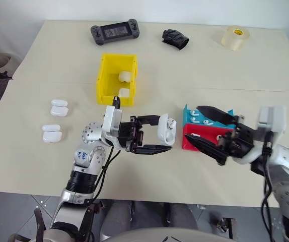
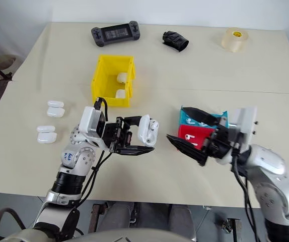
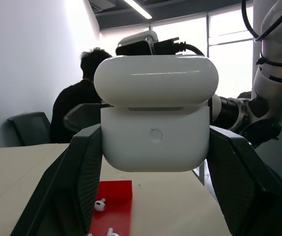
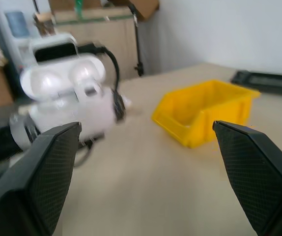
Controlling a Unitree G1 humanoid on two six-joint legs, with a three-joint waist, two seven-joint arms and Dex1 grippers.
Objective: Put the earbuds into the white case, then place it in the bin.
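Left gripper is clamping the white case, lid open, above the surface, just beside the red tray. Right gripper fingers are standing wide apart, empty. The bin is sitting farther back.

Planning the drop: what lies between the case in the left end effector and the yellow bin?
Only bare table; in the left eye view nothing sits between the white case, held by the left end effector, and the bin.
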